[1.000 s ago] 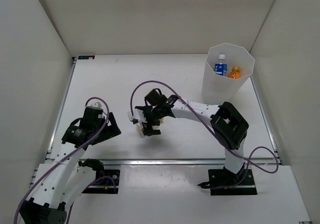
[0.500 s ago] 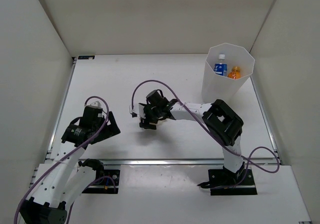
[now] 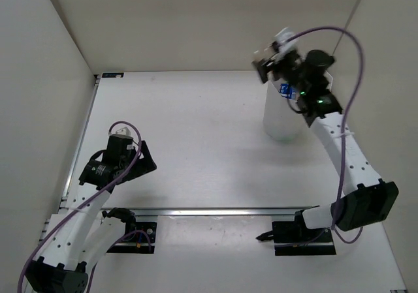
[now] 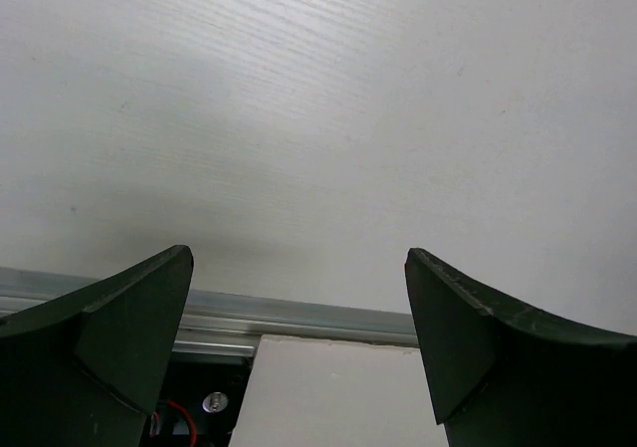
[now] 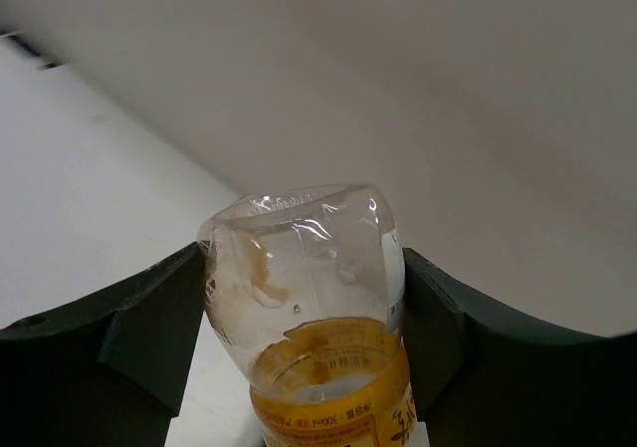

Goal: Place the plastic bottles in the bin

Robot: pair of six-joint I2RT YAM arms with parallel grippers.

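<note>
At the near edge of the table point(image 3: 196, 143), on the left, the left gripper point(image 4: 299, 278) is held low over the white surface. Its dark fingers point(image 4: 109, 347) are spread wide apart with nothing between them. An aluminium rail point(image 4: 318, 320) is framed across the gap beneath them.

Farther back on the right, the right arm is stretched high toward the far corner, and a purple cable point(image 3: 343, 45) is looped above it. The right gripper point(image 5: 304, 288) is clamped on a clear bottle point(image 5: 323, 397) wrapped in an orange-yellow label. The bottle is pinched on both sides by the gripper's dark pads point(image 5: 139, 328), and its base is pointed toward the wrist camera. A smear of orange liquid is visible inside it; the cap is hidden. From above, the held bottle is shown only as a pale blur, lifted well clear of the table beside the far-left part of the bin's rim. Whether it is over the opening cannot be told.

The bin point(image 3: 277, 120) is set at the far right of the table, its rim largely covered by the arm. A blue-labelled bottle point(image 3: 285, 89) is glimpsed inside it. Behind everything, the plain back wall point(image 3: 196, 25) is seen.
</note>
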